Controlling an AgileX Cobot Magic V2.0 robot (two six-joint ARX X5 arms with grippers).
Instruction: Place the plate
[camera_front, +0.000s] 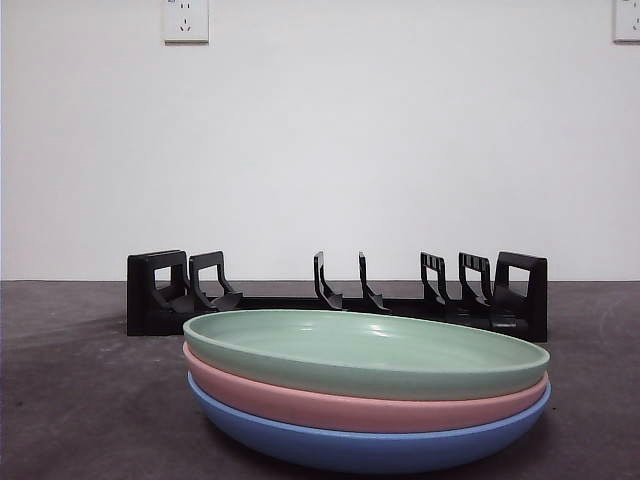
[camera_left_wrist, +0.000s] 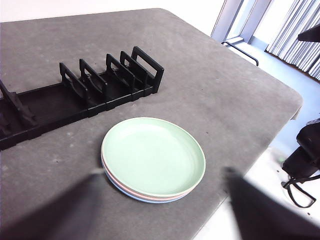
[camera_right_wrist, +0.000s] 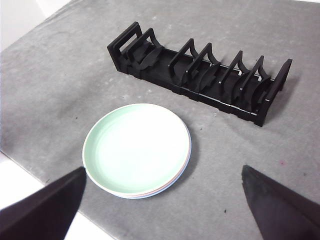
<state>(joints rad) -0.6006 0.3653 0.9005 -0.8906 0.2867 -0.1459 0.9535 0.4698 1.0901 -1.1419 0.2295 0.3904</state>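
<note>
Stacked nearest the camera, the green plate (camera_front: 365, 350) tops a pink plate (camera_front: 340, 405) and a blue plate (camera_front: 350, 445) on the table (camera_front: 70, 400), well below both released end effectors: left end effector (camera_left_wrist: 165, 210), right end effector (camera_right_wrist: 165, 210). Beyond them, the black rack (camera_front: 340, 295) stands empty, probably awaiting the top plate.

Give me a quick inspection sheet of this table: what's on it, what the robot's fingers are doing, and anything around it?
Surface: grey table, a few small specks.
Job's things: three stacked plates, green plate on pink plate on blue plate; black rack behind them, all slots empty.
Clutter: nothing seen.
Grippers: left gripper and right gripper above the table, fingers spread wide, holding nothing.
Cables: black cable off the table's edge.
Surroundings: white wall, wall sockets, curtains.
</note>
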